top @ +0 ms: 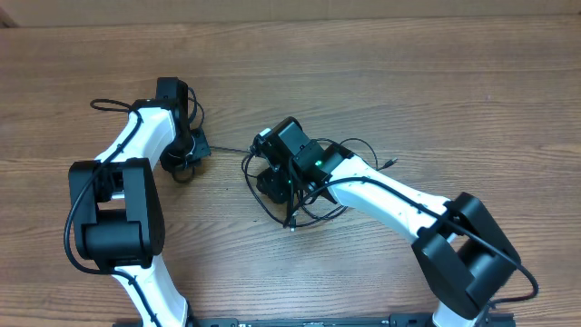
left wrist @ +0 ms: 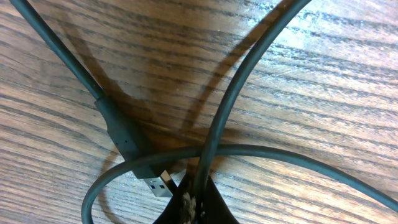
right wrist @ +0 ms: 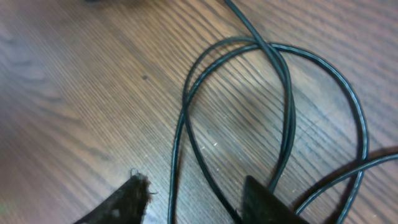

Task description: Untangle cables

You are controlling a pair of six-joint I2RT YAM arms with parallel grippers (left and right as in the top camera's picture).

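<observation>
Cables (right wrist: 290,118) lie near the middle of the wooden table (top: 408,82), a loose knot of thin dark loops under and beside the right gripper (right wrist: 196,204). One thin strand runs left toward the left gripper (left wrist: 194,200).

The right arm (top: 390,195) reaches in from the lower right corner, its white forearm angled up and left and its wrist bent down over the tangle. Its jaws stand apart. In the wrist view, strands of a loop lie on the wood in the gap between the fingertips (right wrist: 127,199); whether they touch the finger on the right I cannot tell.

The left arm (top: 136,145) rises from the lower left edge, bends at the elbow and points up and right, with its wrist tipped down at the table. Its jaws are pressed together and clamped on a cable that runs up and away from between their tips. Just left of those tips a USB plug (left wrist: 152,177) lies flat on the wood, metal end toward the fingers, and another strand curves across close by.

From overhead, both grippers are mostly hidden by their own wrists and housings, and the part of the tangle under the right wrist cannot be seen. Which strand crosses over which is hard to make out there. The wrist views cut the loops off at the frame edges, and the right wrist picture is blurred toward its upper left.
</observation>
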